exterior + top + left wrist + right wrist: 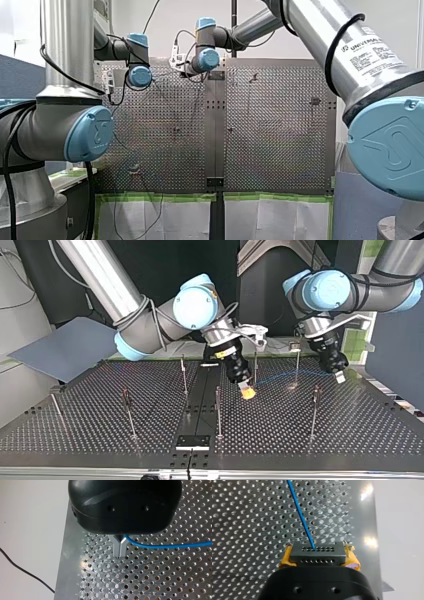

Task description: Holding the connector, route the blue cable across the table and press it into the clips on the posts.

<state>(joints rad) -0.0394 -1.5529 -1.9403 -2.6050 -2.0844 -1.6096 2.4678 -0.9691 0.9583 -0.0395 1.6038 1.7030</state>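
Perforated metal table (350,430), seen from across it in the top view, with thin upright posts (218,410) standing apart over it. Nearest, a post rises close to centre, with others at nine and three o'clock of it. Just beyond, at one o'clock from that post, my right gripper (247,391) points down near the table. The right wrist view shows its yellow pads (285,557) clenched on either side of a black connector (317,552). A blue cable (300,517) leaves the connector's face and runs out over the holes. Farther back, at three o'clock from my right gripper, my left gripper (339,376) hangs low over the table. Its metal fingers (117,547) are pressed together on the cable, which trails away sideways. Behind both, the arms (105,280) slope up toward twelve o'clock and out of view.
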